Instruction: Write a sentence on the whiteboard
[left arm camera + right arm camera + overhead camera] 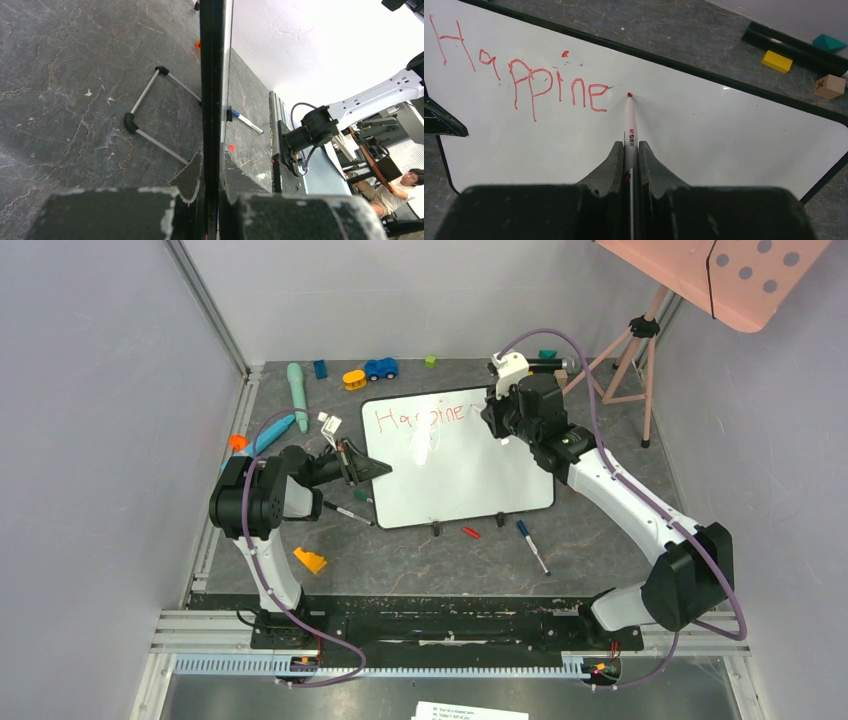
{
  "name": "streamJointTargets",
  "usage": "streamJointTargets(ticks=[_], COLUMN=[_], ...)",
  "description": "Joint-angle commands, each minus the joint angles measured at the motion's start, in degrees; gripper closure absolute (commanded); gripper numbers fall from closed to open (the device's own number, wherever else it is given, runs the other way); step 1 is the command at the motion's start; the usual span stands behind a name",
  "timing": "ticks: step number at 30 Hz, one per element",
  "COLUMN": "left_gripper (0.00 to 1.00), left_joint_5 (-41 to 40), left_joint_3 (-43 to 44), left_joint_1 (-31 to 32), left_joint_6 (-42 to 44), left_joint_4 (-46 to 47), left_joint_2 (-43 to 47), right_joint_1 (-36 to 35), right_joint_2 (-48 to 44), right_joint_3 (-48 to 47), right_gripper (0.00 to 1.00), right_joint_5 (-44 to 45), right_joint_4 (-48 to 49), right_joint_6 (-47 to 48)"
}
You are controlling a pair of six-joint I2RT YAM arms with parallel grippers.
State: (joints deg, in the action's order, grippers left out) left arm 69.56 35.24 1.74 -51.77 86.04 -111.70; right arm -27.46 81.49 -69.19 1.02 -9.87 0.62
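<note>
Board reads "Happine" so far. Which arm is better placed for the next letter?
Right. The right gripper is shut on the red marker, tip at the whiteboard just past the unfinished sentence. The left gripper is clamped on the board's edge, holding no pen.

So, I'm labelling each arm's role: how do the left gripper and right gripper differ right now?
The left gripper is shut on the left rim of the whiteboard; the right gripper is shut on a red marker. The left gripper sits at the board's side; the right gripper is over its upper part, marker tip just past the unfinished sentence, "Happine". Both clamp something thin.
</note>
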Motion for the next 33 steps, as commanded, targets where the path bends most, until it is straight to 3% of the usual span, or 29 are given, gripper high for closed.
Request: streamJointTargets(ticks=[1,12,33], left_gripper=[0.98,0.98,0.98], left_joint_5=[0.9,0.9,0.8], left_joint_3=[-0.5,-0.6,-0.7], left_joint_1=[0.6,0.6,0.6], left_joint_6=[5.3,5.3,5.4], left_joint_4=[3.2,3.2,3.2], left_joint_2=[0.7,0.8,0.8], right_joint_1=[0.3,0.3,0.3], right_joint_2=[0.9,-1.1,-4.1], right_joint_3=[-2.3,1.1,5.4], right_gripper=[1.00,1.00,1.00], right_joint_5=[-0.8,-4.1,-0.8], right_joint_4=[2.5,2.1,0.8], right_joint_6=[0.3,0.4,0.6])
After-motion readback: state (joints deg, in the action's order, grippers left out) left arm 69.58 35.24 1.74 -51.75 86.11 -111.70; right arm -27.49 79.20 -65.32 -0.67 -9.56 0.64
